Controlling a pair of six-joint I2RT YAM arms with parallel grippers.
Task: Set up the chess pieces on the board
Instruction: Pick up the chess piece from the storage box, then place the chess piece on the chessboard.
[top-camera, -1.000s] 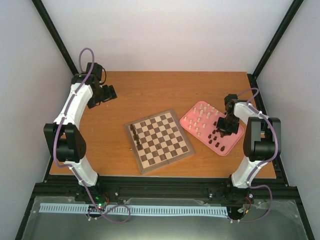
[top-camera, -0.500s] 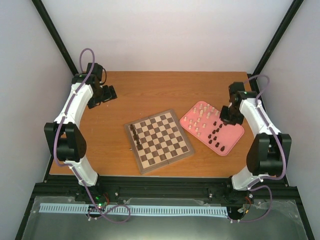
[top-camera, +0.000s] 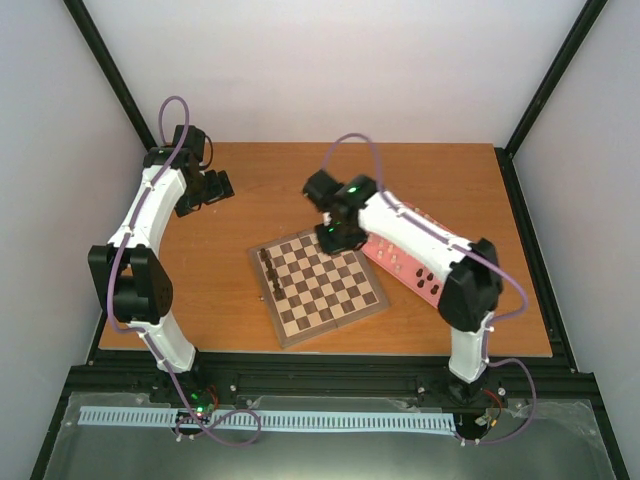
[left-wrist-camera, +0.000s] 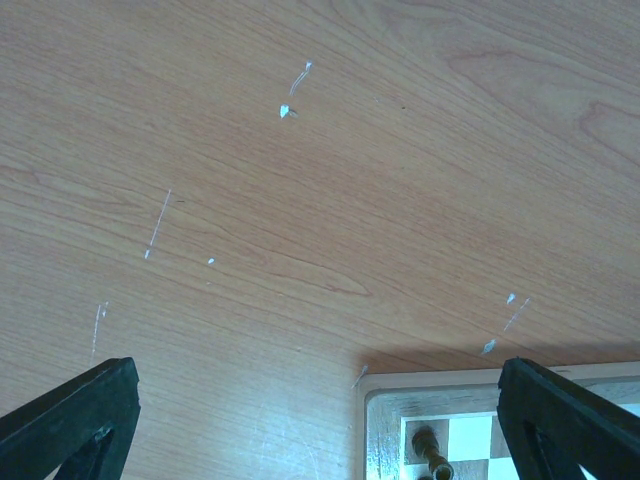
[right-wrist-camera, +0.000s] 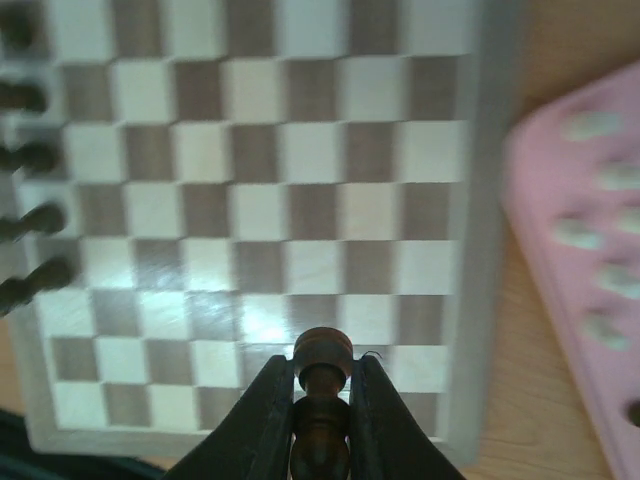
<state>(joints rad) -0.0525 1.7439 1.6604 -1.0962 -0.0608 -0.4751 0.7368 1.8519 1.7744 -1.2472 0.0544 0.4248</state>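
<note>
Board (top-camera: 318, 283) lies askew mid-table (top-camera: 280, 185), pink tray (top-camera: 408, 274) at its right. Left gripper (left-wrist-camera: 315, 380) gapes empty, far left. Right gripper (right-wrist-camera: 322, 385) above the board's far edge clamps a dark piece (right-wrist-camera: 322, 350). Other dark pieces (top-camera: 268, 272) line the board's left edge.

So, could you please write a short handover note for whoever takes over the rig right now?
Left gripper: open, above bare table, far left of the chessboard.
Right gripper: shut on a dark chess piece, above the board.
Done: a few dark pieces stand along the board's left edge.
Left: set down the held piece, then bring over the remaining pieces from the pink tray.
</note>
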